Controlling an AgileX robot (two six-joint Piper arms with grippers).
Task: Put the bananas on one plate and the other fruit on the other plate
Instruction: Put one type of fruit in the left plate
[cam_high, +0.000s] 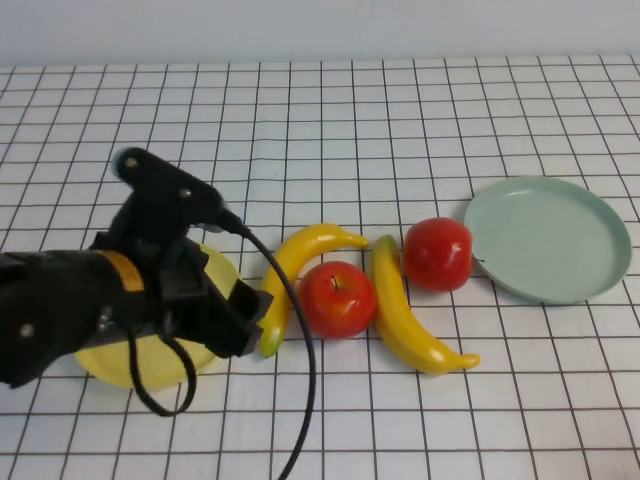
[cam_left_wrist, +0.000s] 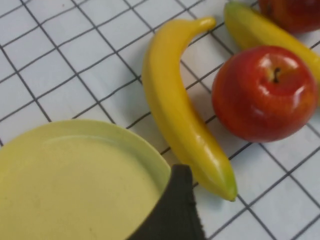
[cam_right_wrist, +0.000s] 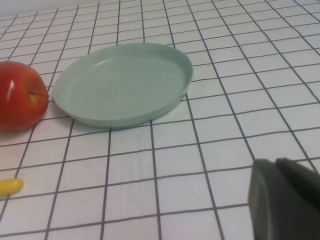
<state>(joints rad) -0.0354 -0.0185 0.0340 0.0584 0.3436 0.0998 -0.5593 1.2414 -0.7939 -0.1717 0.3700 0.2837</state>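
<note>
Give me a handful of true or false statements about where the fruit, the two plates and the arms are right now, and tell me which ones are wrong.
1. The green-blue plate has nothing on it. True.
2. Both bananas already lie on the yellow plate. False: the left banana and the right banana both lie on the table.
3. The left gripper is over the yellow plate's right side, beside the left banana. True.
4. An apple sits between the two bananas. True: the front apple does.
5. The back apple rests inside the green-blue plate. False: it is on the table next to the rim.
6. The right gripper is holding a banana. False: it holds nothing visible.
</note>
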